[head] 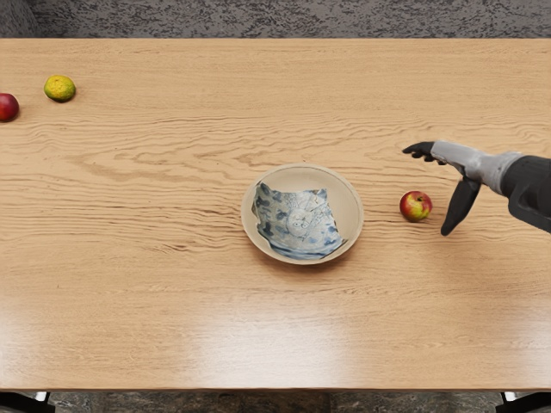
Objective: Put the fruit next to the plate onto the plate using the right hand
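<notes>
Counter (172, 301): a light wooden surface with wavy grain that fills almost the whole frame. A strip of dark grey floor (258, 17) shows along the top edge.

Plate (344, 194): a round, cream-rimmed dish at the centre of the frame. A blue-and-white pattern covers its inner part, and no fruit lies on it.

Right arm (529, 185): enters from the right edge at mid height. It has a dark sleeve-like forearm and a pale grey wrist section.

Right hand (461, 162): sits over the counter in the right part of the frame, to the upper right of the apple and well apart from the plate.

Fingers (420, 151): dark, extended leftward and spread apart. The thumb (459, 209) hangs downward on its own, just to the right of the apple. The hand is wide open and holds nothing. The thumb does not touch the apple.

Apple (416, 206): a red fruit with a yellow patch. It rests on the counter just right of the plate, near the rim but clear of it, between the plate and the thumb.

Yellow-green fruit (59, 87): small and round, in the upper left of the frame, far from the plate.

Red fruit (7, 107): at the left edge, partly cut off by the frame, just below and left of the yellow-green fruit.
</notes>
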Controlling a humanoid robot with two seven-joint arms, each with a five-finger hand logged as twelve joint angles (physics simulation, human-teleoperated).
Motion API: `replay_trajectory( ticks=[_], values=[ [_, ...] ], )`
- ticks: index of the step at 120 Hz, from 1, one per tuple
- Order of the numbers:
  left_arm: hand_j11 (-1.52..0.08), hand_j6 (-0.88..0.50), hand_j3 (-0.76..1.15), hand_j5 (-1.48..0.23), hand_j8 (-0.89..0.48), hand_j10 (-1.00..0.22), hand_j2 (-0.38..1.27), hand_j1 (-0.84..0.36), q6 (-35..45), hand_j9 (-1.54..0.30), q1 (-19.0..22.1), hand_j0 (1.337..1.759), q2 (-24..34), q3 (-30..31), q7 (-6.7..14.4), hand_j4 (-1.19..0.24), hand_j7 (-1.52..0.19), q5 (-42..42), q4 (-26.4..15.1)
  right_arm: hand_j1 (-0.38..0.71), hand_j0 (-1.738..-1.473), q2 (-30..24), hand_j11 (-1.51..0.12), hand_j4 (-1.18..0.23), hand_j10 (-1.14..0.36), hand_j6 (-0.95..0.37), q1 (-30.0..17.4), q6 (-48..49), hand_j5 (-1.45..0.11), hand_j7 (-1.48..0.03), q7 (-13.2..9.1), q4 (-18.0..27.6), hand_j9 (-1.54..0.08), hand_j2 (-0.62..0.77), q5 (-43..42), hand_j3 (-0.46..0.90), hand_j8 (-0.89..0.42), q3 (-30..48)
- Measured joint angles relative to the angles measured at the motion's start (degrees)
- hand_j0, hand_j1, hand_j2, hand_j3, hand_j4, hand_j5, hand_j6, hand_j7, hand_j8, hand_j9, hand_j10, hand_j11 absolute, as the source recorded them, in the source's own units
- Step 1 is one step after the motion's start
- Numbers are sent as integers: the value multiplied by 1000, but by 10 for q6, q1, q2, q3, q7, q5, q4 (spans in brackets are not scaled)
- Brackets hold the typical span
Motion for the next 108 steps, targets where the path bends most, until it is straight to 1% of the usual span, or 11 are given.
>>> replay_trajectory(
  ticks=[6, 12, 33, 51, 74, 108],
  values=[
    [-318, -245, 0, -318, -245, -245, 49, 55, 0, -318, 0, 1658, 0, 0, 0, -245, -318, 0, 0, -177, -1658, 6, -190, -152, -151, -155, -8, -18, -191, -190, -12, 1, -190, -26, -17, 0, -153, -2],
    [-318, -245, 0, -318, -245, -245, 49, 55, 0, -318, 0, 1658, 0, 0, 0, -245, -318, 0, 0, -145, -1658, 12, -224, -179, -178, -182, -14, -31, -225, -224, -20, 2, -225, -31, -27, 0, -180, -3],
    [-318, -245, 0, -318, -245, -245, 49, 55, 0, -318, 0, 1658, 0, 0, 0, -245, -318, 0, 0, -58, -1658, 36, -319, -251, -250, -254, -27, -60, -320, -318, -32, 3, -319, -45, -42, 0, -252, -5],
    [-318, -245, 0, -318, -245, -245, 49, 55, 0, -318, 0, 1658, 0, 0, 0, -245, -318, 0, 0, -14, -1658, 50, -367, -288, -287, -290, -37, -78, -368, -367, -35, 2, -367, -52, -61, 0, -289, -5],
    [-318, -245, 0, -318, -245, -245, 49, 55, 0, -318, 0, 1658, 0, 0, 0, -245, -318, 0, 0, 24, -1658, 63, -408, -319, -318, -321, -68, -107, -409, -408, -36, 3, -409, -58, -102, 0, -320, -5],
    [-318, -245, 0, -318, -245, -245, 49, 55, 0, -318, 0, 1658, 0, 0, 0, -245, -318, 0, 0, 67, -1658, 73, -455, -354, -353, -356, -87, -134, -455, -454, -36, 2, -455, -65, -121, 0, -355, -6]
  ],
)
